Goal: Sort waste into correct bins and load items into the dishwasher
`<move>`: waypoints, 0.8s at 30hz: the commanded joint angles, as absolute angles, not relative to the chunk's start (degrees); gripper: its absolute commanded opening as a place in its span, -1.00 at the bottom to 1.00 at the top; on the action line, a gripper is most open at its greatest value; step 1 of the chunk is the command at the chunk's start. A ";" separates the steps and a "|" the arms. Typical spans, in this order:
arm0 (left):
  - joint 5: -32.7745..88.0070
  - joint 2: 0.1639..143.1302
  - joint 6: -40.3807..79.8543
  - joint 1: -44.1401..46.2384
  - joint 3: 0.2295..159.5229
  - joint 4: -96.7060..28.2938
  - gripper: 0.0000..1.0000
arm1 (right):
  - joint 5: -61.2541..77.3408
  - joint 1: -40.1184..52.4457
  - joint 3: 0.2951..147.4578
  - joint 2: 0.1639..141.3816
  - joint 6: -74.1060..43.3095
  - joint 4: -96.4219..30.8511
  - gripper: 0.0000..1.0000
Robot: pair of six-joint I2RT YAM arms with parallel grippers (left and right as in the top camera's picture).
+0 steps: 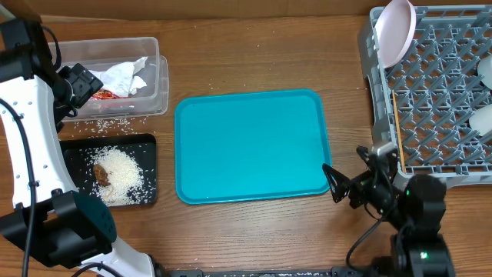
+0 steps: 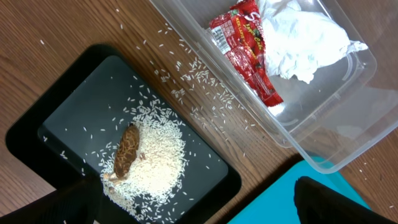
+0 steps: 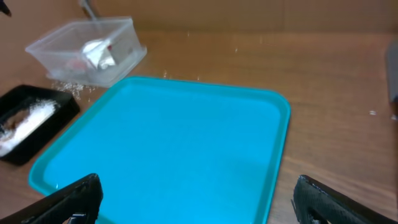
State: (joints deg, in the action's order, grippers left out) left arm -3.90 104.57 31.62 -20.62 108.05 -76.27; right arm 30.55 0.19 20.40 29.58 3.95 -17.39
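The clear tub at the back left holds crumpled white napkins and a red wrapper. The black tray in front of it holds a heap of rice and a brown lump. The grey rack at the right holds an upright pale pink plate, chopsticks and two white dishes cut off by the frame edge. My left gripper is open and empty above the tub's left end. My right gripper is open and empty at the teal tray's right front corner.
The teal tray lies bare in the middle. Loose rice grains are scattered on the wood between the tub and the black tray. Cables hang by both arm bases at the front.
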 commanded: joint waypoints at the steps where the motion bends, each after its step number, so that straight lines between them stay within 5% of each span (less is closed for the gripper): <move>1: -4.45 103.81 31.94 -20.23 108.38 -76.25 0.99 | 30.02 0.64 14.22 22.31 0.40 -12.88 1.00; 15: -4.45 103.81 31.94 -20.23 108.38 -76.23 1.00 | 18.92 4.73 1.83 1.54 -5.32 -4.23 1.00; 24: -4.45 103.81 31.94 -20.23 108.38 -76.25 1.00 | 8.64 5.41 0.47 0.12 -6.46 -3.38 1.00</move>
State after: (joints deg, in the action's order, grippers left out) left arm -3.90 104.57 31.62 -20.62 108.05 -76.27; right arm 14.57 5.02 1.19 0.84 -5.37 -2.74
